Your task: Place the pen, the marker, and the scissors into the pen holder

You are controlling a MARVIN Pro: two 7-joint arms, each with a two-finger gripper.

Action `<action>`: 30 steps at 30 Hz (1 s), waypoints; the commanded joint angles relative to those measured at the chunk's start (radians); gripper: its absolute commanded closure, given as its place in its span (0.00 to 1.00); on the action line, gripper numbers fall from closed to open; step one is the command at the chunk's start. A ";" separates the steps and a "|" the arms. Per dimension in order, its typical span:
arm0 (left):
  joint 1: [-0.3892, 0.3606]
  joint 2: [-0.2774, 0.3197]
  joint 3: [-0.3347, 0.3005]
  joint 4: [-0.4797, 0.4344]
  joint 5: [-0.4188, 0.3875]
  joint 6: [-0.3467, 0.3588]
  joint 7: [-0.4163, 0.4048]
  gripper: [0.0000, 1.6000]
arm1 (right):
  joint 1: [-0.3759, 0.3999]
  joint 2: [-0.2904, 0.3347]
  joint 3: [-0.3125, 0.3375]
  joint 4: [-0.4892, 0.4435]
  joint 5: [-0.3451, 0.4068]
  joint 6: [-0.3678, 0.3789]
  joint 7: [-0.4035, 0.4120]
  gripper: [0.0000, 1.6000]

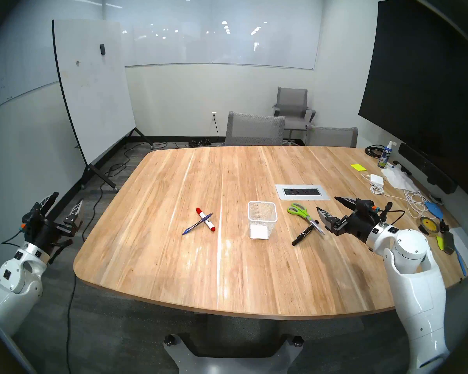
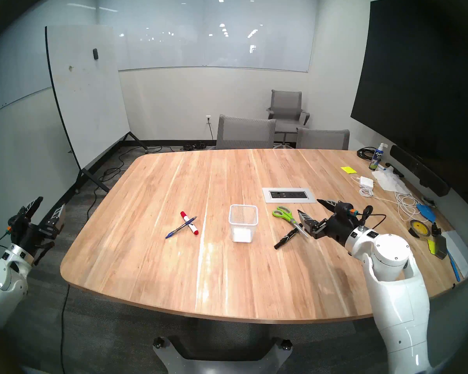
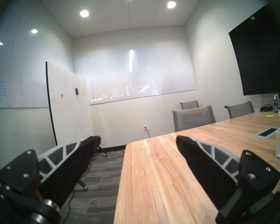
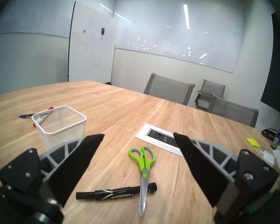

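Note:
The white mesh pen holder (image 1: 262, 219) (image 4: 60, 125) stands upright mid-table. To its left the blue pen (image 1: 197, 223) lies crossed over a white marker with red ends (image 1: 206, 219). On its right lie the green-handled scissors (image 1: 303, 214) (image 4: 143, 163), their blades resting across a black marker (image 1: 304, 234) (image 4: 116, 193). My right gripper (image 1: 328, 204) (image 4: 138, 135) hovers open just right of the scissors, holding nothing. Off the table's left edge, above the floor, my left gripper (image 1: 65, 200) (image 3: 137, 138) is open and holds nothing.
A power outlet panel (image 1: 302, 191) is set into the table behind the scissors. Along the right edge lie a spray bottle (image 1: 385, 154), a charger with cables (image 1: 376, 177), a tape roll (image 1: 428, 225) and papers. Grey chairs (image 1: 254, 129) line the far side.

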 commanded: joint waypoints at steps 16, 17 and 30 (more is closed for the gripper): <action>0.001 0.000 -0.013 -0.004 -0.001 -0.001 0.000 0.00 | 0.081 0.018 -0.072 0.076 -0.048 -0.011 0.011 0.00; 0.001 0.000 -0.013 -0.004 -0.001 -0.001 0.000 0.00 | 0.082 0.019 -0.075 0.077 -0.051 -0.007 0.012 0.00; 0.001 0.000 -0.013 -0.004 -0.001 -0.001 0.000 0.00 | 0.143 0.019 -0.127 0.144 -0.082 0.035 0.015 0.00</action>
